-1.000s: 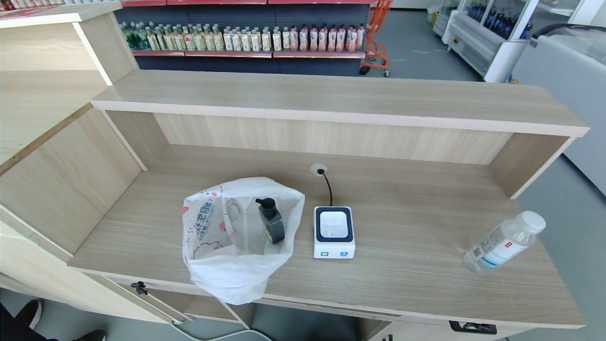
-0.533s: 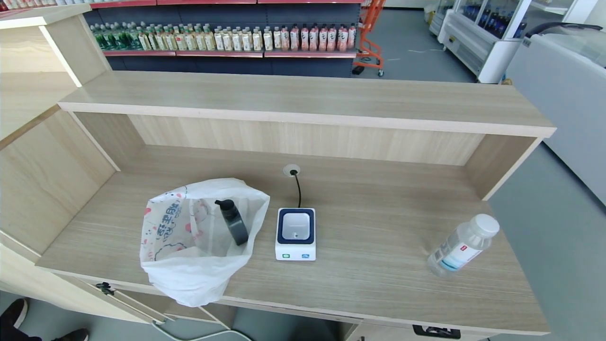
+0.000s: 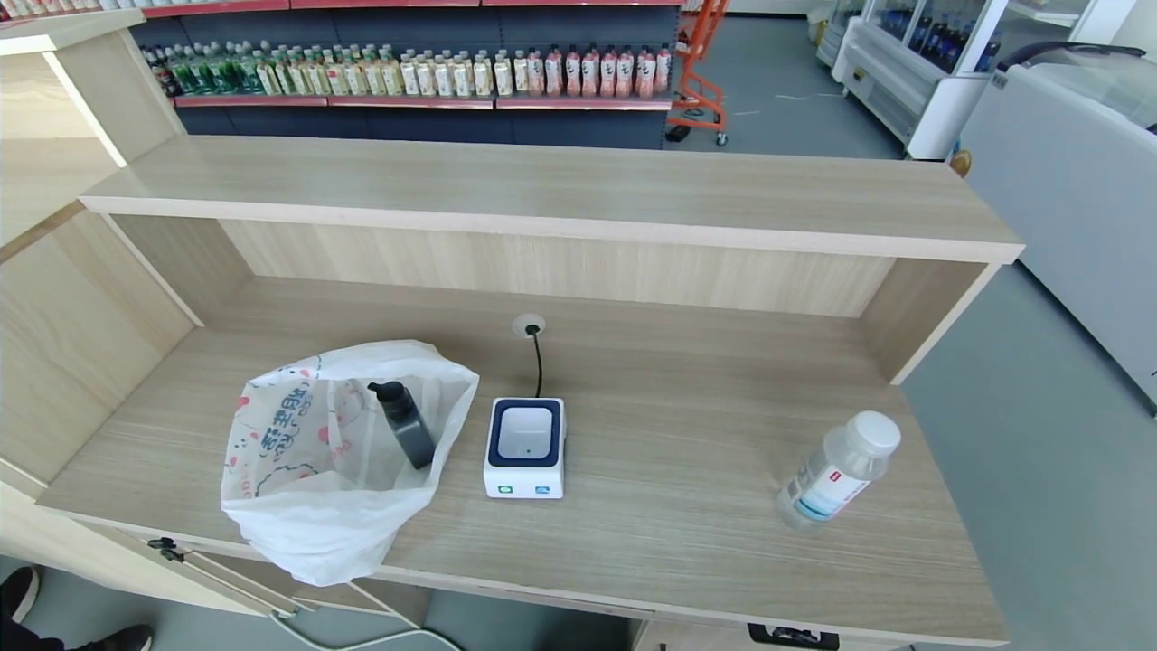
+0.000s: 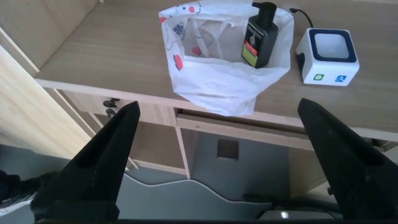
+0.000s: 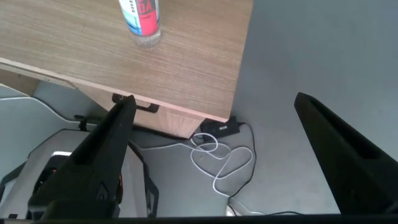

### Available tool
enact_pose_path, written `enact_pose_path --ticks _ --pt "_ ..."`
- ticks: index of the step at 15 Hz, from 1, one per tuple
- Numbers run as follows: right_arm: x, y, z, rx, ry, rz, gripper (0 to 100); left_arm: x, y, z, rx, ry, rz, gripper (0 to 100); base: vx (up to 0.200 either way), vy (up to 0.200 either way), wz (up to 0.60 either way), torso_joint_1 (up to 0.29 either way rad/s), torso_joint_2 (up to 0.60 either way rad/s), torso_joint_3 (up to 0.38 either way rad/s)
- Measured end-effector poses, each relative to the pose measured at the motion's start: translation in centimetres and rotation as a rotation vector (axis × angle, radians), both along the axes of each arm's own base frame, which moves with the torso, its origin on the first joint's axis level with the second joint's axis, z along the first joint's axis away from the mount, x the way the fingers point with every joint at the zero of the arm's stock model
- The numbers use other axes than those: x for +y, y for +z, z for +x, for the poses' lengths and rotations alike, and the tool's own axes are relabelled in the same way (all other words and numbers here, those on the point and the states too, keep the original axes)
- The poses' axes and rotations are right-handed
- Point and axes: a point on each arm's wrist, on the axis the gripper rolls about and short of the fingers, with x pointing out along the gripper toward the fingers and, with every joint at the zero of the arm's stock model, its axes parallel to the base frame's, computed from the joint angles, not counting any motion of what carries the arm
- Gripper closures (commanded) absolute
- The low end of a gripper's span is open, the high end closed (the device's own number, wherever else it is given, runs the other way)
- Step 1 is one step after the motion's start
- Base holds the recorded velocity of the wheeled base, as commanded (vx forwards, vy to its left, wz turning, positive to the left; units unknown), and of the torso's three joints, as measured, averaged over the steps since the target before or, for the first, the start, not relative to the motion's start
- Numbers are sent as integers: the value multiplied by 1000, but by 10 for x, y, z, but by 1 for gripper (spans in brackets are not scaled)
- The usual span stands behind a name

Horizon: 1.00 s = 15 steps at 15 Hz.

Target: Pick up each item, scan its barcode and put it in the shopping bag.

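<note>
The left gripper (image 4: 219, 104) hangs higher than the counter (image 3: 687, 425) top, out before its front edge, with its jaws spread wide and nothing between them. On the left part of the counter sits the white shopping bag (image 3: 316, 470), its mouth open and its lower edge drooping slightly over the front edge. A dark pump bottle (image 3: 407, 434) leans inside the bag against its right wall. Just beside the bag, to its right, stands the white barcode scanner (image 3: 526, 448), with a black cable (image 3: 537, 362) running back to a hole in the countertop. Well apart, near the right end, a clear water bottle (image 3: 836, 472) with a white cap stands on the bare wood. The right gripper (image 5: 214, 98) hangs higher than the counter's right front corner over the grey floor, jaws likewise wide apart and empty.
</note>
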Motion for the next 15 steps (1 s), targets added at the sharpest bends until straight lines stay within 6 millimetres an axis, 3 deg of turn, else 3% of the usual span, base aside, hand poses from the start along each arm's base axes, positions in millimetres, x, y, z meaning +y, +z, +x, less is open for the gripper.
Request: enact_pose_path --ticks 6,15 --pt "3 -24 1 75 63 66 0 0 0 0 0 0 0 0 0 0 0 0 0 0" --pt "13 0 26 4 38 70 0 0 0 0 0 0 0 0 0 0 0 0 0 0"
